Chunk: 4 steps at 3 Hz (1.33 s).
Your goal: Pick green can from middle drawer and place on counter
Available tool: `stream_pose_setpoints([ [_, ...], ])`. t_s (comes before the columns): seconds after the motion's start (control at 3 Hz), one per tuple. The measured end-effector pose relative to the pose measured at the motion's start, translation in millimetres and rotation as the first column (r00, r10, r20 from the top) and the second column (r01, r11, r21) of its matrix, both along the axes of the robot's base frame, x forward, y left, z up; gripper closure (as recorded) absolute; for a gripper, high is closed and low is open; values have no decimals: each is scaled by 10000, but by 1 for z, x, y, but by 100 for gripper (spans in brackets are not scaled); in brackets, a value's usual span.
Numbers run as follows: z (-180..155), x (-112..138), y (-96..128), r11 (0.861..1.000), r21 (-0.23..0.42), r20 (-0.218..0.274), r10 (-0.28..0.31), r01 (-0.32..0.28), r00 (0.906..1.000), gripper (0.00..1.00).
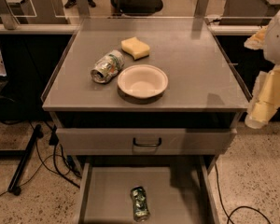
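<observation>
The green can [140, 203] lies in the middle drawer [107, 190], bottom centre, long axis vertical in frame. The end effector [257, 113] sits upper right of it, at the frame's right edge; it is open.

Mottled green can [140, 203], grey drawer [107, 195]; pale-yellow jaws at rt.

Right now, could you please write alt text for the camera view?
A green can lies in the open middle drawer. On the counter above are a paler can, a sponge and a bowl; the gripper hangs at the right edge.
</observation>
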State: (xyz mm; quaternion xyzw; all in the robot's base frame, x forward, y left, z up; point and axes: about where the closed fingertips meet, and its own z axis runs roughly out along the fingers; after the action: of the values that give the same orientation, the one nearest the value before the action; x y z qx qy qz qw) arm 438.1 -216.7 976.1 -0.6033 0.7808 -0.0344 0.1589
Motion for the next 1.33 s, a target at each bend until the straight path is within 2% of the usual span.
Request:
stream_pose_setpoints([
  [0.33,0,0,0,10000,0,0,0,0,10000,0],
  [0.67,0,3,4,9977,546,268,-410,395,9988,0],
  [1.0,-14,5,15,9411,2622,183,-2259,2133,9740,0],
  [1.33,-20,17,37,7169,5287,-1115,-4722,4546,8744,0],
])
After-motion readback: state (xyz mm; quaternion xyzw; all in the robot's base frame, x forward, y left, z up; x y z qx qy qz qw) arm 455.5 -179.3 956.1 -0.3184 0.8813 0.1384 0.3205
